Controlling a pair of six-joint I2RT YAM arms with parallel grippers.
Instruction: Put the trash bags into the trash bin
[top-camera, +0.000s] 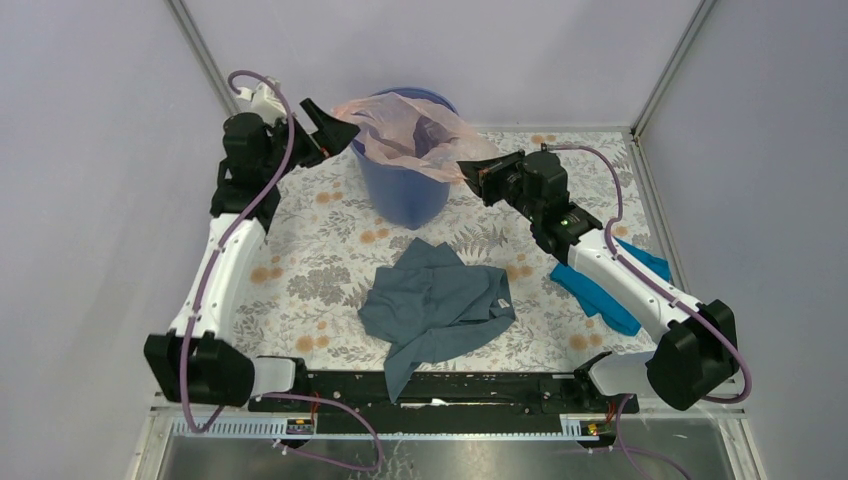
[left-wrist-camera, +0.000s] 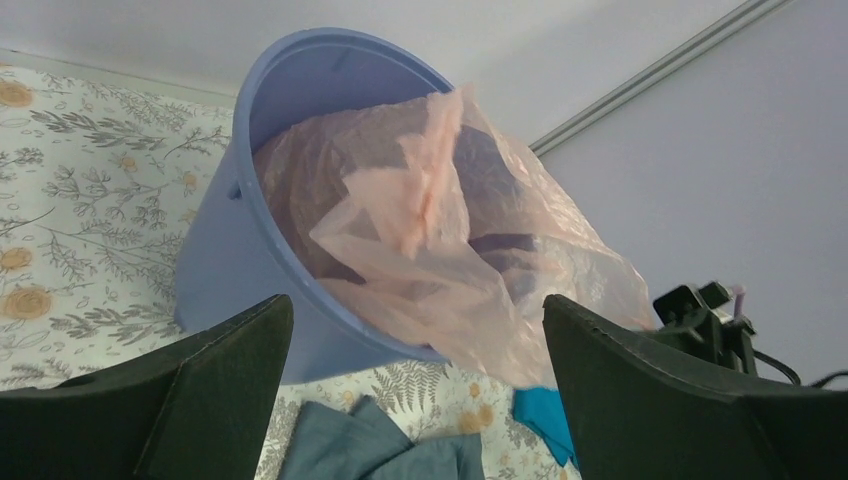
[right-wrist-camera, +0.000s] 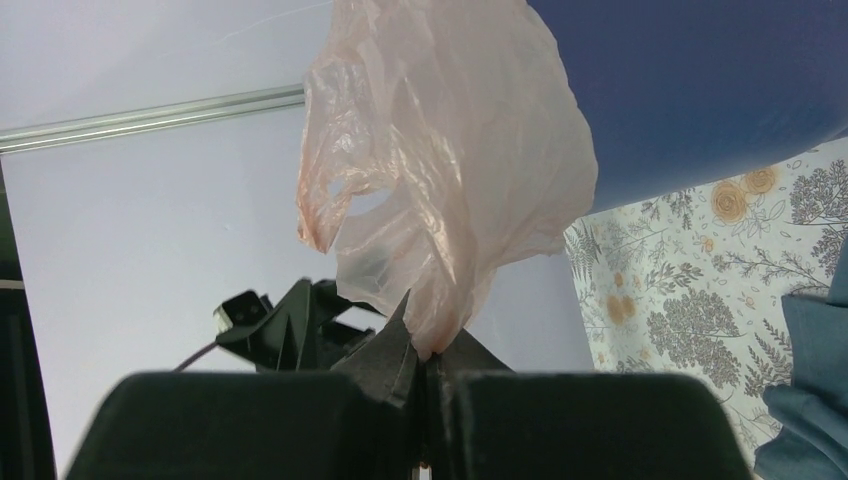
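Note:
The round blue trash bin (top-camera: 400, 195) stands at the back middle of the table. The pale pink trash bag (top-camera: 410, 135) lies partly inside it and spills over its rim on the right. My right gripper (top-camera: 472, 171) is shut on a pinched fold of the bag (right-wrist-camera: 440, 200) just right of the bin (right-wrist-camera: 700, 80). My left gripper (top-camera: 335, 130) is open and empty at the bin's left rim. In the left wrist view the bag (left-wrist-camera: 440, 250) fills the bin's mouth (left-wrist-camera: 225, 260) between the open fingers (left-wrist-camera: 220, 390).
A grey-blue garment (top-camera: 435, 305) lies crumpled at the table's middle front. A bright turquoise cloth (top-camera: 605, 290) lies at the right under my right arm. Enclosure walls and metal posts stand close behind and beside the bin.

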